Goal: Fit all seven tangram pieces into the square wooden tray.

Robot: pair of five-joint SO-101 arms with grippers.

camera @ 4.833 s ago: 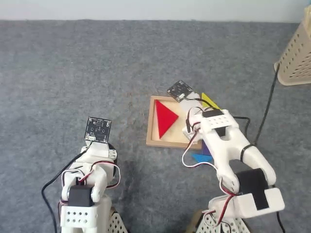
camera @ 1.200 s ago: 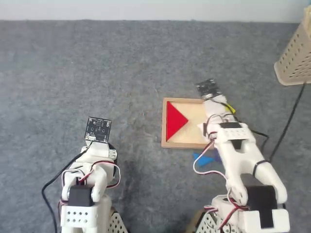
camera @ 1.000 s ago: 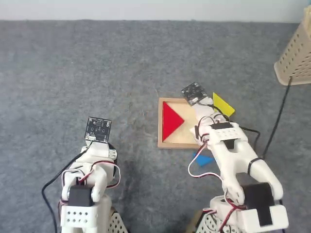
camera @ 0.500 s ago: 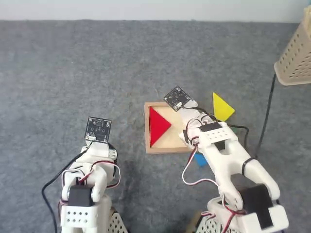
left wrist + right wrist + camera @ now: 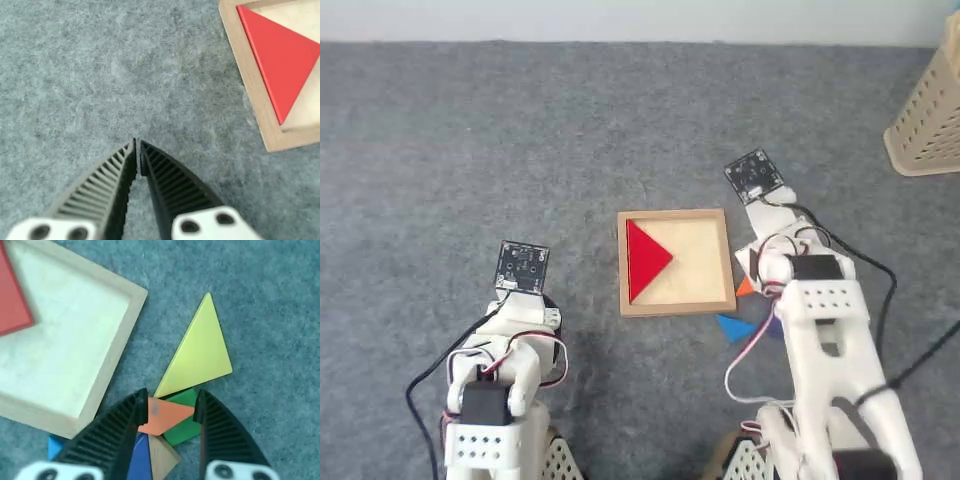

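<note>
The square wooden tray (image 5: 678, 303) lies mid-table with one red triangle (image 5: 643, 258) in its left half. My right arm (image 5: 815, 300) stands just past the tray's right edge. My right gripper (image 5: 171, 405) is open low over a pile of loose pieces, its fingers on either side of an orange piece (image 5: 167, 416). That piece rests on a green piece (image 5: 184, 431), with the yellow triangle (image 5: 197, 352) beyond and blue (image 5: 141, 460) and tan (image 5: 162, 456) pieces nearer. My left gripper (image 5: 137, 146) is shut and empty over bare carpet, left of the tray (image 5: 250, 95).
A blue piece (image 5: 735, 325) pokes out below the tray's right corner. A perforated beige basket (image 5: 930, 110) stands at the far right edge. Grey carpet covers the table, with open room left of and behind the tray. The left arm (image 5: 510, 350) sits folded at the front left.
The tray slid left with the right arm over the last second. The right arm has since swung right, off the tray and over the loose pile. The left arm has not moved.
</note>
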